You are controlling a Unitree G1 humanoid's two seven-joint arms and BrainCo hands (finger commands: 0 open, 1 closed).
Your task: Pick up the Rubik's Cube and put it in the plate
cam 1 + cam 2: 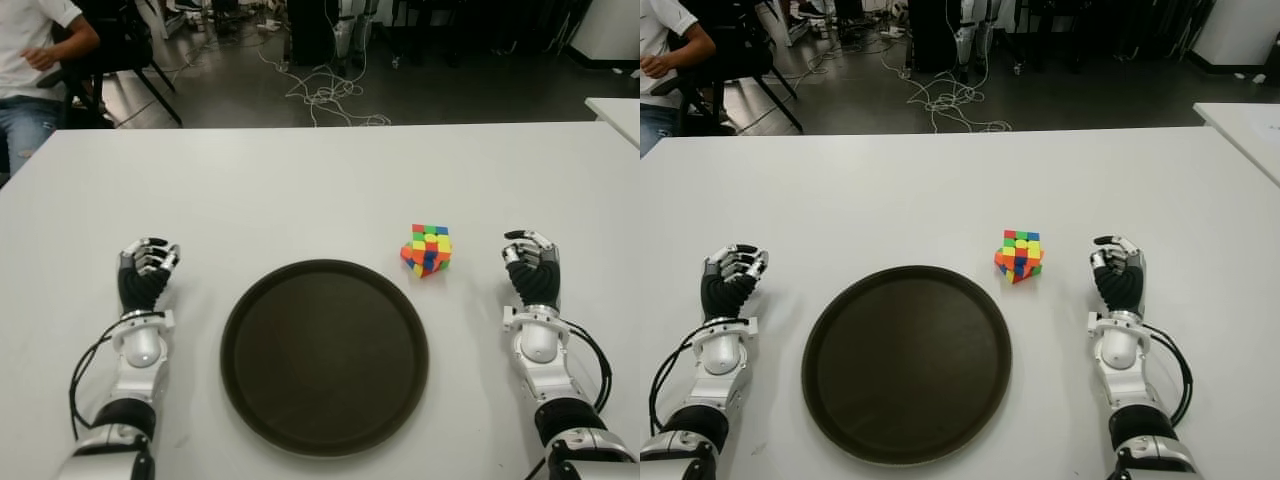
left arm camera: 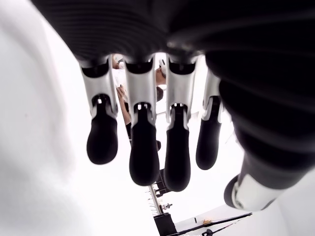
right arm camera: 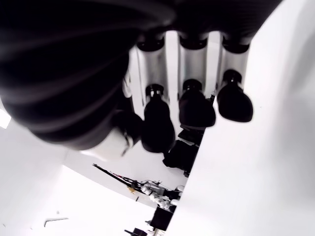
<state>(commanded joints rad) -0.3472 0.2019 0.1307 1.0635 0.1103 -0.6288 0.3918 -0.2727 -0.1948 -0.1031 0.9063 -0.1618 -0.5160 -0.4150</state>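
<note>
The Rubik's Cube point(image 1: 427, 249) stands on the white table point(image 1: 300, 190), its layers twisted out of line, just past the right rim of the round dark plate point(image 1: 325, 355). Nothing lies in the plate. My right hand point(image 1: 530, 255) shows on its side, palm inward, to the right of the cube, about a hand's width from it. In the right wrist view its fingers point(image 3: 196, 109) hang relaxed with nothing between them. My left hand point(image 1: 148, 262) shows to the left of the plate, and its fingers point(image 2: 143, 160) are loosely bent and hold nothing.
A person point(image 1: 30, 70) sits beyond the table's far left corner. Cables point(image 1: 325, 95) lie on the floor behind the table. A second white table's corner point(image 1: 618, 112) shows at the far right.
</note>
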